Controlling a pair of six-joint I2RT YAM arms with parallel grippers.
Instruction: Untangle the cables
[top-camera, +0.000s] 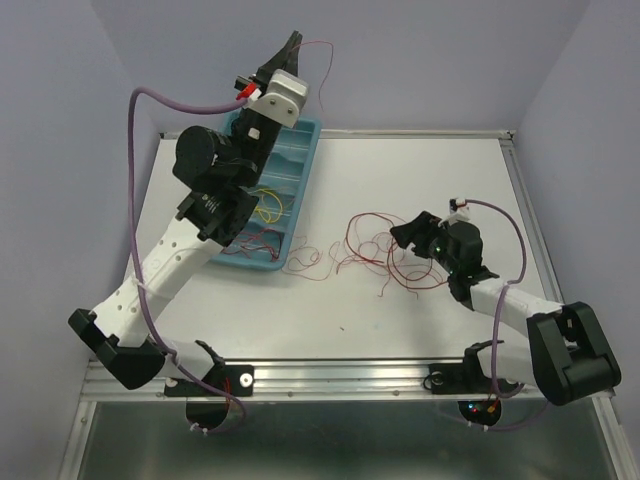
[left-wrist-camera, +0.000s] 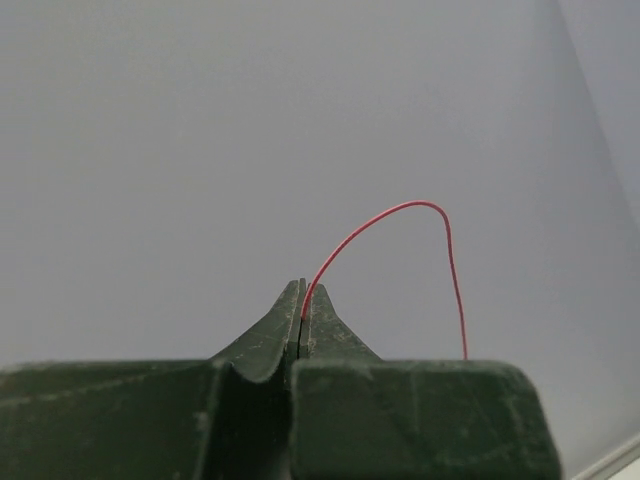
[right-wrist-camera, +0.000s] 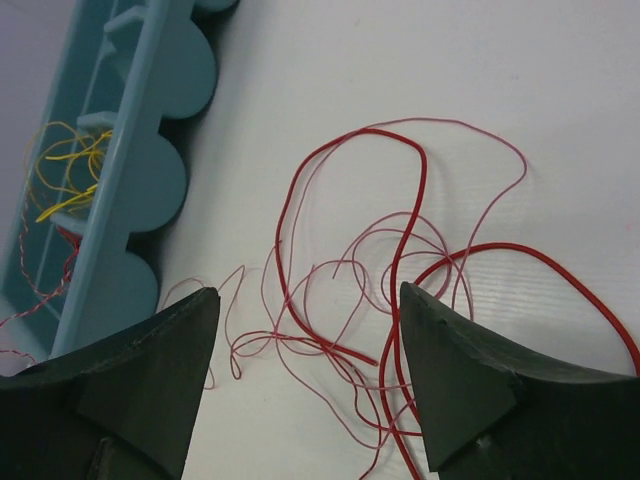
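Left gripper (left-wrist-camera: 305, 297) tight on red cable (left-wrist-camera: 400, 207), plain from left wrist and top external.

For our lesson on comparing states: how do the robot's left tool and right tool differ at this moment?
The left tool is shut, pinching one red wire; the right tool is open, holding nothing. The left tool is raised high by the tray; the right tool sits low over the red tangle. Both are dark, two-fingered.

No text, label, brand or number legible in any view — left claw (left-wrist-camera: 302, 292), right claw (right-wrist-camera: 308, 290) and the blue tray (right-wrist-camera: 150, 170) left of the right claw show bare surfaces only.
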